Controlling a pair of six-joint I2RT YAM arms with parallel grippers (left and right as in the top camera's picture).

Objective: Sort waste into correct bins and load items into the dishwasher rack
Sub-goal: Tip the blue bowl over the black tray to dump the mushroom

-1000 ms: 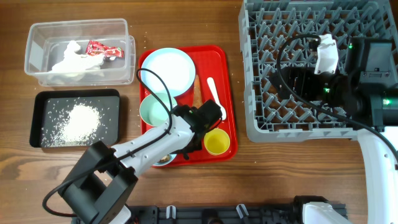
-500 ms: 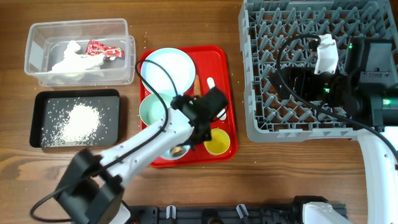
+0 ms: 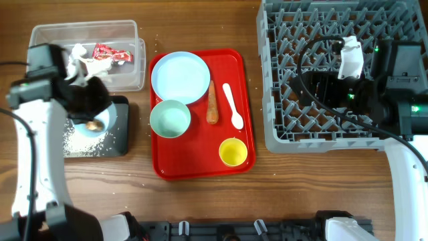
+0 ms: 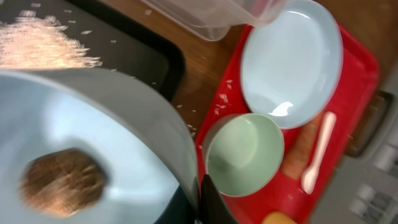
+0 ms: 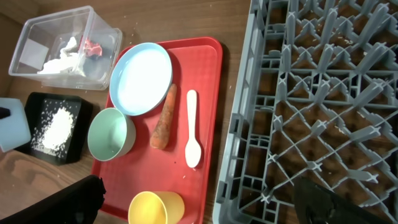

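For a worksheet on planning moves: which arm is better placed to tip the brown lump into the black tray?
Left. Its jaws hold the bowl with the brown lump over the black tray; the right arm hangs over the rack.

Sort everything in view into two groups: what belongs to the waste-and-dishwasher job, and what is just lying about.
Job: napkin, wrapper, carrot, rice, brown lump, clear tub, black tray, plate, bowl on the red tray, held bowl, yellow cup, spoon, rack.

Lying about: red tray, wooden table.
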